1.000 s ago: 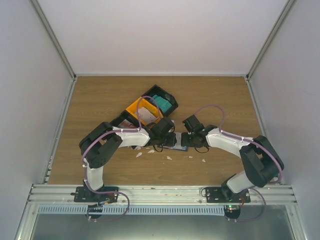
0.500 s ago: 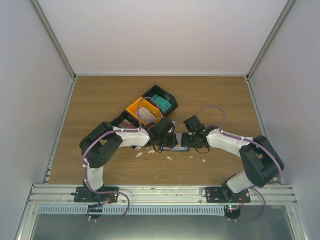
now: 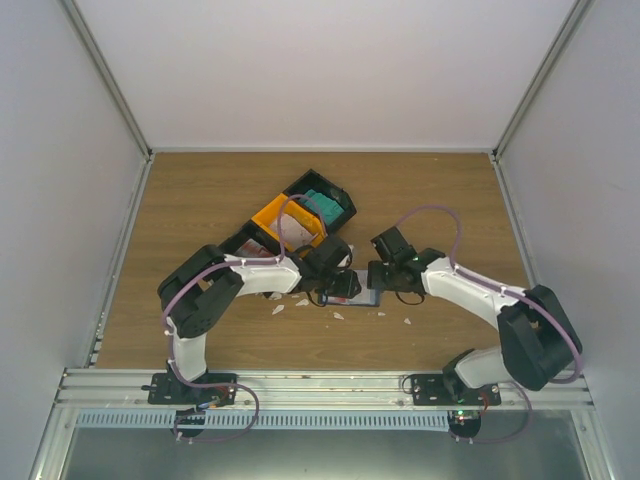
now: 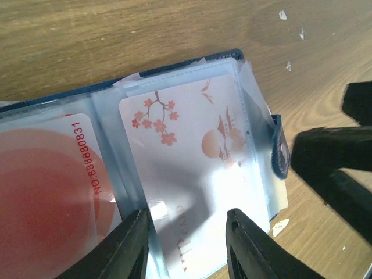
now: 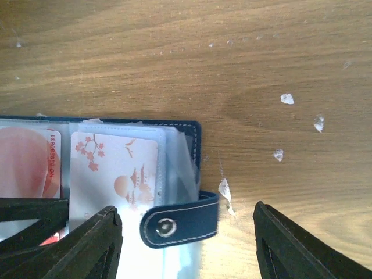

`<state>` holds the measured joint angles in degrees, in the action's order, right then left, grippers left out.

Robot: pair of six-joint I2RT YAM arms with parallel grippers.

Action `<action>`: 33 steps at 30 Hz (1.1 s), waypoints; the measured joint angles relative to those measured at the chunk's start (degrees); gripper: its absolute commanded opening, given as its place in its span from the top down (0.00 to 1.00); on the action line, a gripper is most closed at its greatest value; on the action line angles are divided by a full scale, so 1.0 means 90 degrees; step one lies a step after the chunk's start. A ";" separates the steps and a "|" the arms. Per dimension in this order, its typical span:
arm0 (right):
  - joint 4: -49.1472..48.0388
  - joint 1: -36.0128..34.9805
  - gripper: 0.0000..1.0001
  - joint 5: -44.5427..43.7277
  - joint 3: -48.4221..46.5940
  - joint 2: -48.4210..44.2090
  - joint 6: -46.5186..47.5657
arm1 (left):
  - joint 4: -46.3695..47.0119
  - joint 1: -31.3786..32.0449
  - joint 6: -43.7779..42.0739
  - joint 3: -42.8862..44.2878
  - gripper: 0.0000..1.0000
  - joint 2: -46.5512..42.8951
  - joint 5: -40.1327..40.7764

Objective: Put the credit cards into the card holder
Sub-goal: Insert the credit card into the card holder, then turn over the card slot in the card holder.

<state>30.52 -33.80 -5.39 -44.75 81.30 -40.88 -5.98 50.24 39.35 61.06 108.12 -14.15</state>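
The wooden counter point(image 3: 200, 200) spans the enclosure. The left arm point(image 3: 215, 290) and the right arm point(image 3: 500, 300) both reach inward and meet near its middle. Far and left of that meeting point is a row of small bins. The black bin point(image 3: 340, 195) holds teal cards point(image 3: 322, 205), and the orange bin point(image 3: 272, 215) beside it holds a pale pinkish card point(image 3: 293, 230).

The navy card holder point(image 5: 174, 145) lies open and flat on the counter between the two arms, with its clear sleeves facing up. The sleeve on the right holds a white credit card printed with red blossoms and a pagoda point(image 4: 186, 151). The sleeve to its left holds a card with a large red disc and a printed number point(image 4: 40, 186).

The left fingers point(image 4: 136, 244) are moderately apart over the near edge of the blossom card and grip nothing. The right fingers point(image 5: 93, 244) are spread wide on either side of the snap tab point(image 5: 180, 224), which sticks out past the holder's right edge, and they are clear of it.

Tiny white scraps point(image 5: 286, 99) lie scattered on the bare wood to the right.
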 measured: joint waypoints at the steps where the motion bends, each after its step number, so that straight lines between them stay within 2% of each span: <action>1: 0.0044 0.0000 0.37 -0.0034 -0.0019 -0.0075 0.0007 | -0.0092 0.0000 0.0010 0.0015 0.57 -0.0034 0.0034; 6: 0.0151 -0.0005 0.42 0.0112 -0.0029 -0.0369 0.0036 | -0.0483 0.0002 0.0085 0.0029 0.61 -0.0260 0.0260; 12: 0.0002 -0.0005 0.52 0.0631 0.0134 -0.0585 0.0039 | -0.0707 0.0002 0.0163 0.0032 0.80 -0.0362 0.0435; 16: -0.0146 -0.0005 0.56 0.0959 0.0279 -0.0607 0.0015 | -0.0806 0.0002 0.0177 0.0032 0.83 -0.0362 0.0476; 20: -0.0301 -0.0005 0.66 0.1277 0.0432 -0.0605 0.0015 | -0.0884 0.0002 0.0177 0.0032 0.86 -0.0342 0.0510; 33: -0.0610 -0.0005 0.64 0.1630 0.0563 -0.0143 0.0002 | -0.0843 0.0015 0.0146 0.0068 0.90 -0.0112 0.0508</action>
<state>25.04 -33.85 9.28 -39.68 80.01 -40.86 -13.56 50.37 40.66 61.67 107.11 -9.58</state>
